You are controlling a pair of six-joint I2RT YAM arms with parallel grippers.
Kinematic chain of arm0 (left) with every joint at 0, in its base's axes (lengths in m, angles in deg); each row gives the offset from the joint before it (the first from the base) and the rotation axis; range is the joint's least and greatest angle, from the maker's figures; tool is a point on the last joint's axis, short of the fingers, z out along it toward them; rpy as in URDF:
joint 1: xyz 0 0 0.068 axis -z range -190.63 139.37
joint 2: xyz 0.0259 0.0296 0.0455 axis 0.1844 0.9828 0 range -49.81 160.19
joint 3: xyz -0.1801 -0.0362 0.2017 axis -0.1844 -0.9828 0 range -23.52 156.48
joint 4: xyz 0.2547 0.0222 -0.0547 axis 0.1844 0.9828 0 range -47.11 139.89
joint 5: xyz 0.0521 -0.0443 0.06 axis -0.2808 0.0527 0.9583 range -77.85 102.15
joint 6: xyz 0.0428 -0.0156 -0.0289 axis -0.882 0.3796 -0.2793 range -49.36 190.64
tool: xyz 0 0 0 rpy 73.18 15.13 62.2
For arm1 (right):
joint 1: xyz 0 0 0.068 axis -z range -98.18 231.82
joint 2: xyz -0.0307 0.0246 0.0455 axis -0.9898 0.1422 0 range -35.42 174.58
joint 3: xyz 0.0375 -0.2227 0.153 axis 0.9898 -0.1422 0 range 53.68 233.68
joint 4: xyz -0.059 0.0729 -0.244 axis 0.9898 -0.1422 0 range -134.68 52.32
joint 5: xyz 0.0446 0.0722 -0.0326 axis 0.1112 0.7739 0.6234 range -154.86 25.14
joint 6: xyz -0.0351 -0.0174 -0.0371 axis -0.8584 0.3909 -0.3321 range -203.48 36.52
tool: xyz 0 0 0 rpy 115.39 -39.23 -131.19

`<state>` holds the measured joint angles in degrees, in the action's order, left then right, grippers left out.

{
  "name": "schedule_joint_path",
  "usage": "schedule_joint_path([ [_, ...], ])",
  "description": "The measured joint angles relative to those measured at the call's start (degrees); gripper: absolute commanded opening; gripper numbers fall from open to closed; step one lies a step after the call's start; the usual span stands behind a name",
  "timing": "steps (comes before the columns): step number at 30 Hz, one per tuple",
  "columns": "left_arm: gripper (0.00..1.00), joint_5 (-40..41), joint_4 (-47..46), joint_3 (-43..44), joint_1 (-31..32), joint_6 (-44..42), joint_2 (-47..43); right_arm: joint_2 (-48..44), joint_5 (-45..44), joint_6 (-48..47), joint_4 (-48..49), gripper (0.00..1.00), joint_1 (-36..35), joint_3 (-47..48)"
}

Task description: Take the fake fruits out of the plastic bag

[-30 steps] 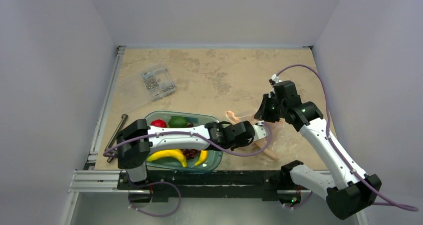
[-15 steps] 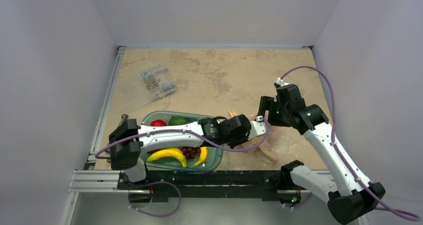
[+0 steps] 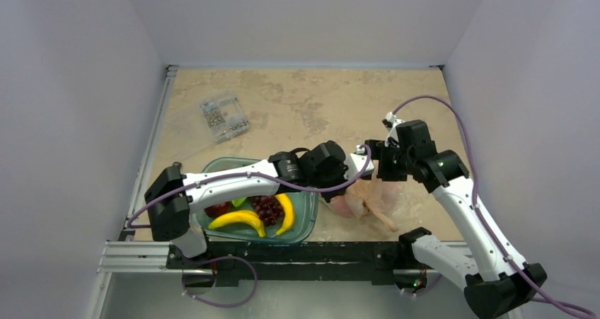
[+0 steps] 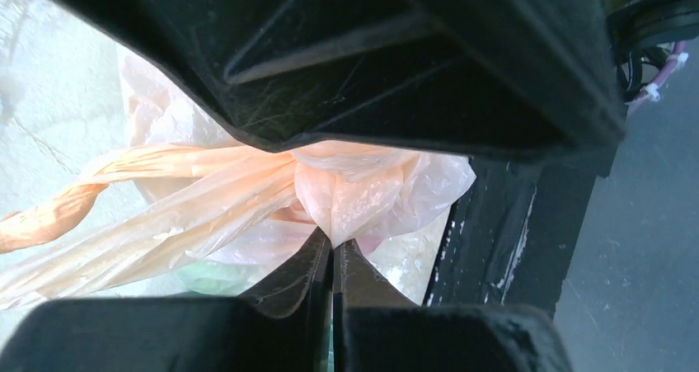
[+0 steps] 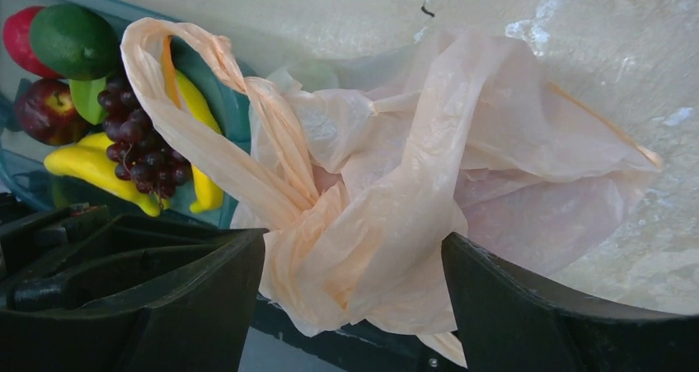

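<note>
The peach plastic bag [image 3: 368,197] hangs bunched just right of the teal tray [image 3: 306,216]. My left gripper [image 3: 361,172] is shut on a fold at its top; in the left wrist view the jaws [image 4: 334,244] pinch the film of the bag [image 4: 247,190]. My right gripper [image 3: 385,174] is beside it, open, with crumpled bag [image 5: 396,182] between its wide-apart fingers [image 5: 354,248]. Fake fruits lie in the tray [image 5: 235,108]: a red ball [image 5: 16,38], a green ball [image 5: 72,40] and a red apple-like piece [image 5: 45,112]. What the bag holds I cannot tell.
The tray also holds two yellow bananas [image 3: 237,220] and a dark grape bunch [image 3: 267,207]. A clear box of small parts [image 3: 223,117] sits at the back left. My left arm [image 3: 233,183] crosses over the back of the tray. The table's black front rail [image 3: 297,252] runs below.
My right gripper has opened and let go of the bag. My left gripper has risen and lifted the bag, which now hangs gathered below it.
</note>
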<state>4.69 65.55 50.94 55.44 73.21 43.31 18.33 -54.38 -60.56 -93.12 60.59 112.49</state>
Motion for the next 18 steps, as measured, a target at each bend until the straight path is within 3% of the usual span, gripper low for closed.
schedule_joint_path([
  [5,0.00,-0.68,2.58,0.00,-0.35,1.07,0.09,0.76,1.40,0.04,-0.26,0.79,0.26,-2.19],
  [7,0.00,-0.39,2.49,0.00,-0.94,1.86,0.28,0.85,1.01,0.13,-1.14,0.74,0.07,-2.75],
  [9,0.00,0.09,2.49,0.02,-1.64,2.56,0.50,0.57,0.42,0.42,-1.36,0.59,-0.28,-3.21],
  [13,0.00,0.85,2.56,0.02,-2.36,2.89,0.63,0.22,-0.20,1.81,-0.90,0.00,-0.31,-4.96],
  [18,0.00,1.77,2.43,0.02,-2.58,3.39,0.63,1.27,-2.75,6.23,0.79,0.00,-0.44,-6.05],
])
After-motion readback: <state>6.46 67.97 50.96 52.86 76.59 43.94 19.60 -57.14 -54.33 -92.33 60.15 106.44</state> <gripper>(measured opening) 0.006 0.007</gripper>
